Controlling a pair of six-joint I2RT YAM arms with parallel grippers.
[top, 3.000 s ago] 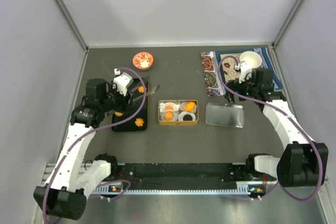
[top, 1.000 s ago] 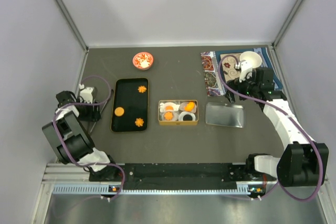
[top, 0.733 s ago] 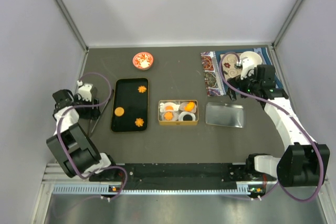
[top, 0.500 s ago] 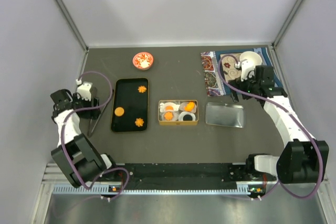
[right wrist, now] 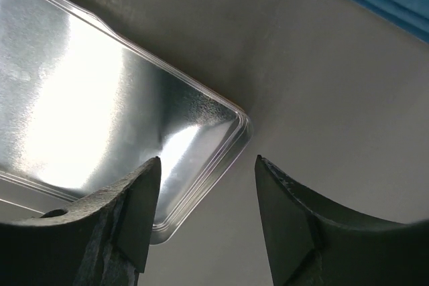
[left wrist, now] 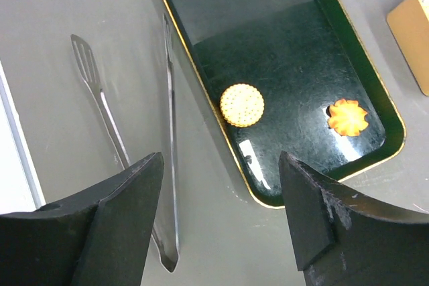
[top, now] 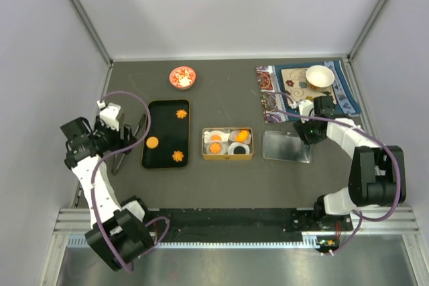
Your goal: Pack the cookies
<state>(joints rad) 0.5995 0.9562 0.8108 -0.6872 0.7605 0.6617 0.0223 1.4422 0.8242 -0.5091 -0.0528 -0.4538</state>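
Overhead, a dark grey table (top: 228,92) boxed in by pale walls (top: 221,11).
Three orange cookies (top: 152,143), two scalloped and one round, lie on the black tray (top: 164,128); others sit in the tan box (top: 228,157). Both the left gripper (left wrist: 221,165) and right gripper (right wrist: 204,165) gape, holding nothing.

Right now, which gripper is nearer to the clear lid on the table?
Right. The right gripper hangs just over a corner of the clear lid. The left gripper is far off, on the other side of the black tray, above the tongs.
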